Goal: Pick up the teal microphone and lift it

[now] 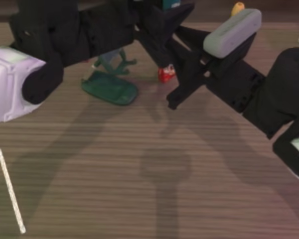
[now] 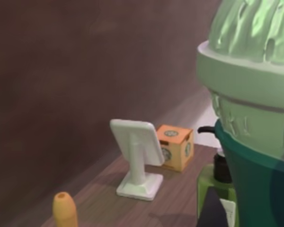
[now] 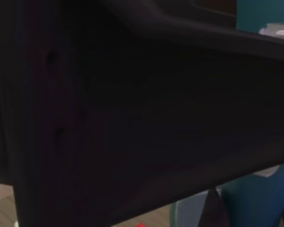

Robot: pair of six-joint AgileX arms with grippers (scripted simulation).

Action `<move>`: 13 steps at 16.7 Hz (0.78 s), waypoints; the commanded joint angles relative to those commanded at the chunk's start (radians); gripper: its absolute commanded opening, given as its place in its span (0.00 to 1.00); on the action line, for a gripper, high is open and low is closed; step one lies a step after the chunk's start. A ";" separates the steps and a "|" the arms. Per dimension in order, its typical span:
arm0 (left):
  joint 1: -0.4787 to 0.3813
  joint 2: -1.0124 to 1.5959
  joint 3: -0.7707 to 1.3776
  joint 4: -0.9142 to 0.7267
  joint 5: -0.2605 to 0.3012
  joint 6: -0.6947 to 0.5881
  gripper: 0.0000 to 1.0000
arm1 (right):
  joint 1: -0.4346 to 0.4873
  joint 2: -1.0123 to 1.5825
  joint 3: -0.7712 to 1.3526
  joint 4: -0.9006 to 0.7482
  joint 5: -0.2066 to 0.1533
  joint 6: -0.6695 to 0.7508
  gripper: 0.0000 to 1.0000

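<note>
The teal microphone (image 2: 255,184) fills the near side of the left wrist view, its pale green mesh head (image 2: 255,33) above the teal handle. My left gripper (image 1: 164,12) is shut on it, one dark fingertip (image 2: 212,213) against the handle. From above only a teal bit (image 1: 172,4) shows at the far edge, high off the table. My right gripper (image 1: 165,85) is shut on the handle too, just right of the left one, above the table's middle. The right wrist view is mostly dark, blocked by the left arm.
A dark green toy figure (image 1: 109,88) and a red marker cap (image 1: 165,73) lie under the arms. A white strip (image 1: 10,191) lies front left. Far back stand a white stand (image 2: 135,156), an orange box (image 2: 176,146), a green pump bottle (image 2: 215,187) and an orange object (image 1: 237,7).
</note>
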 joint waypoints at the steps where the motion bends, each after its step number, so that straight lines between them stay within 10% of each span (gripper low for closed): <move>1: 0.000 0.000 0.000 0.000 0.000 0.000 0.00 | 0.000 0.000 0.000 0.000 0.000 0.000 0.45; 8: 0.000 0.000 0.000 0.000 0.000 0.000 0.00 | 0.000 0.000 0.000 0.000 0.000 0.000 0.98; 13: 0.000 0.000 0.000 0.000 0.000 0.000 0.00 | 0.000 0.000 0.000 0.000 0.000 0.000 1.00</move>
